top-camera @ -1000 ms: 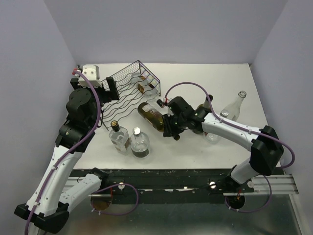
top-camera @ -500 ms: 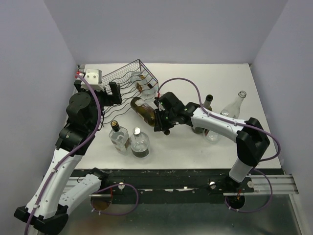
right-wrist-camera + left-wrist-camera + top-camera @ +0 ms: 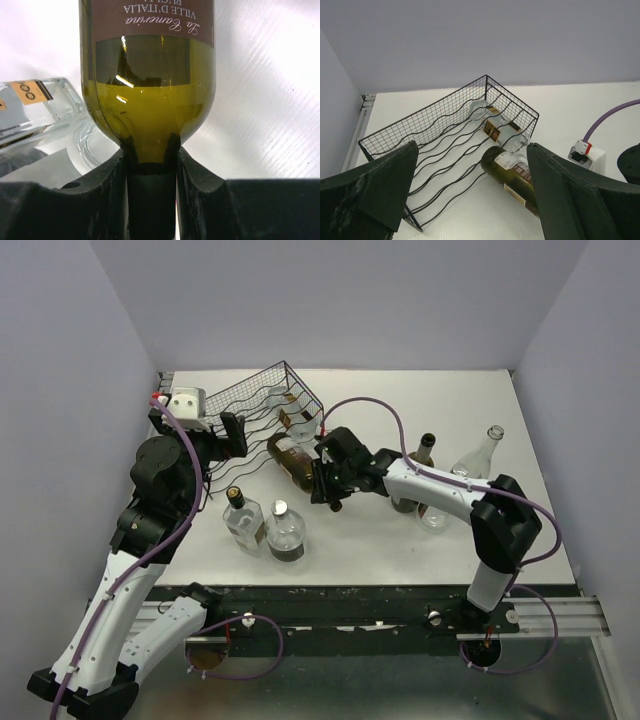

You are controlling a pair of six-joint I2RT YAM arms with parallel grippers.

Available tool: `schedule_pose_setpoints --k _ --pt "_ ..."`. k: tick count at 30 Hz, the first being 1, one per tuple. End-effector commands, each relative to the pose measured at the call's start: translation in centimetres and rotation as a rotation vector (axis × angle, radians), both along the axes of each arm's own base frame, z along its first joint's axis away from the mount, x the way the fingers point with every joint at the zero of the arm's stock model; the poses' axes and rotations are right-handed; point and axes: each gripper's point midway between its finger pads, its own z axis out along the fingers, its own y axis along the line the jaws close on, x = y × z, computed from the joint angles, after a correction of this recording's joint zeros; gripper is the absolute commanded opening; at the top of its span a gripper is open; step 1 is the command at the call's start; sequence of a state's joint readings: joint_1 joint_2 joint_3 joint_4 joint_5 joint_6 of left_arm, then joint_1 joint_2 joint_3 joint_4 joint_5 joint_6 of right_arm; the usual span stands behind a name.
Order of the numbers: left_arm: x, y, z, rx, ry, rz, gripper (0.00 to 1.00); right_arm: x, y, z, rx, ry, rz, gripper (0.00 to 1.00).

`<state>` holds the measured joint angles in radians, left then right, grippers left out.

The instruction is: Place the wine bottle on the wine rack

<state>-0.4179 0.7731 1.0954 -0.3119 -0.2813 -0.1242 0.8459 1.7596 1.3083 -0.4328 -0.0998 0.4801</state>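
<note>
The wine bottle [image 3: 291,461] is dark green with a brown label and lies on its side. My right gripper [image 3: 326,484] is shut on its neck, and the right wrist view shows the neck of the bottle [image 3: 150,100] clamped between both fingers of the gripper [image 3: 151,160]. The bottle's base [image 3: 512,175] touches the front right corner of the black wire wine rack [image 3: 250,415], beside a clear bottle [image 3: 502,130] lying in the rack [image 3: 435,135]. My left gripper [image 3: 232,430] hangs open at the rack's left front; in the left wrist view, nothing is between the fingers of the gripper [image 3: 471,147].
Two clear bottles [image 3: 243,521] [image 3: 285,532] stand in front of the rack near the left arm. At the right stand a dark bottle [image 3: 420,475], a tall clear bottle [image 3: 478,455] and a small glass one [image 3: 436,512]. Walls close the left, back and right sides.
My right arm has carried the wine bottle to the left and back, bringing its base to the rack's front corner. The left gripper has shifted slightly and stays open.
</note>
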Motion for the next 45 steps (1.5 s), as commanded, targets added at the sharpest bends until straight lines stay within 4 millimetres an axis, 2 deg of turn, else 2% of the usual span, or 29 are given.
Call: schedule_pose_setpoints --k 1,7,11,18,24,30,37,41,45 --pt "-0.3 -0.3 0.3 -0.011 -0.015 -0.028 0.99 3.8 3.8 4.4 0.159 -0.174 -0.015 0.01" --pt "-1.2 -2.0 0.9 -0.017 0.0 -0.133 0.99 5.8 5.8 3.0 0.226 -0.257 -0.013 0.01" --pt "-1.4 -2.3 1.6 -0.005 0.008 -0.158 0.99 7.4 7.8 3.0 0.28 -0.296 -0.019 0.01" --pt "-1.7 -2.8 2.5 0.002 0.015 -0.192 0.99 10.8 9.7 2.9 0.285 -0.356 -0.084 0.01" --pt "-1.6 -3.1 1.8 0.001 0.026 -0.202 0.99 12.7 11.9 2.2 0.313 -0.363 -0.097 0.01" --pt "-1.1 -3.9 1.5 -0.001 0.05 -0.233 0.99 13.4 12.7 1.5 0.306 -0.364 -0.097 0.01" --pt "-0.6 -3.9 1.0 0.003 0.068 -0.219 0.99 14.7 12.9 0.5 0.267 -0.363 -0.12 0.01" --pt "0.1 -3.9 2.0 0.026 0.061 -0.21 0.99 14.6 13.6 0.5 0.272 -0.35 -0.099 0.08" --pt "0.8 -4.0 2.5 0.041 0.065 -0.204 0.99 14.6 13.6 -0.2 0.264 -0.323 -0.109 0.28"
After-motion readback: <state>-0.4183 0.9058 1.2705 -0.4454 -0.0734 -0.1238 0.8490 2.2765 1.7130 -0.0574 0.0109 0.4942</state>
